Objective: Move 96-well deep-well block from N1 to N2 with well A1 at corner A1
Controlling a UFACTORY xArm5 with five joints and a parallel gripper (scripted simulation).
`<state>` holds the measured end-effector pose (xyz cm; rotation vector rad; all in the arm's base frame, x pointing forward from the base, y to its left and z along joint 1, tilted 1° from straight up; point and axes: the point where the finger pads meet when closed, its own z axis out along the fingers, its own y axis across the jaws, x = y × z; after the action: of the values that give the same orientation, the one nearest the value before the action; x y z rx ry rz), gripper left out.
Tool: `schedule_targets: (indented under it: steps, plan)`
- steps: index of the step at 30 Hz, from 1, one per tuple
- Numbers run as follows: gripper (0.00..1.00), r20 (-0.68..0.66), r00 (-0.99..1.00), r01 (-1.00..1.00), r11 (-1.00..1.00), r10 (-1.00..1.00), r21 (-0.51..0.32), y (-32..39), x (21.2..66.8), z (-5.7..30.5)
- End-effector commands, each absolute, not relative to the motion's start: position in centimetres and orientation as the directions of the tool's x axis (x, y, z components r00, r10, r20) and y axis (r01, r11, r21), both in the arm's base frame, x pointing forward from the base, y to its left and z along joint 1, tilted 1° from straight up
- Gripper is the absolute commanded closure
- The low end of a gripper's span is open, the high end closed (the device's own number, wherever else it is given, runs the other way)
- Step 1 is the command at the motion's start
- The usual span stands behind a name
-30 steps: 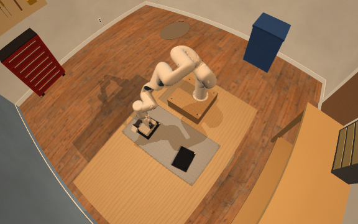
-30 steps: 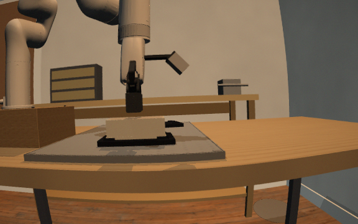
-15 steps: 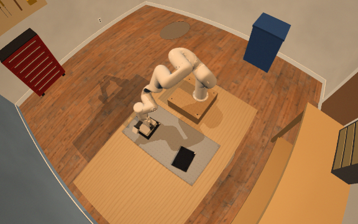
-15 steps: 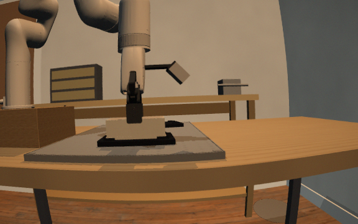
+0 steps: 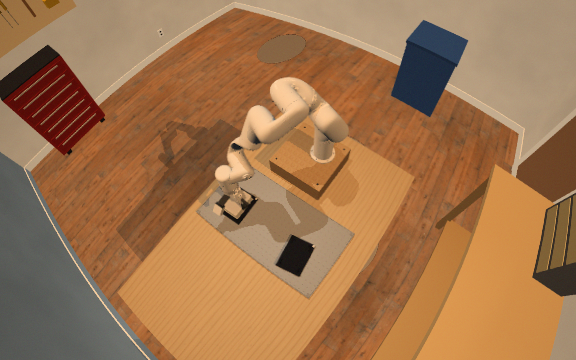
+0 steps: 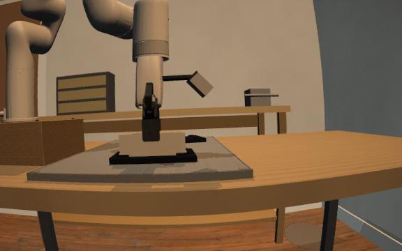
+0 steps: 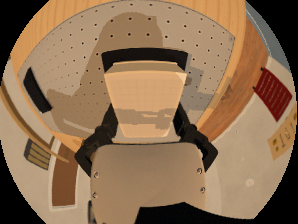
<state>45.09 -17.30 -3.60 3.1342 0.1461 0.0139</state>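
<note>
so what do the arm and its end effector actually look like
The arm is one chain of smooth, rounded cream-white tubular segments with bulbous joints; a slim band rings the forearm. No loose cables or markings show. The end effector is dark, nearly black, with blocky fingers beneath a pale housing. A thin dark bracket carries a small grey box, probably the wrist camera.
</note>
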Motion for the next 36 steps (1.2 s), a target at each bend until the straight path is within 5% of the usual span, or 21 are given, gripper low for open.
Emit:
schedule_targets:
  steps: [1, 36]
  plan:
    - [0.00, 0.011, 0.996, 0.093, -0.996, 0.093, 0.006, -17.3, 45.2, -3.7]
    - [0.00, 0.011, 0.996, 0.093, -0.996, 0.093, 0.006, -17.4, 45.2, -5.4]
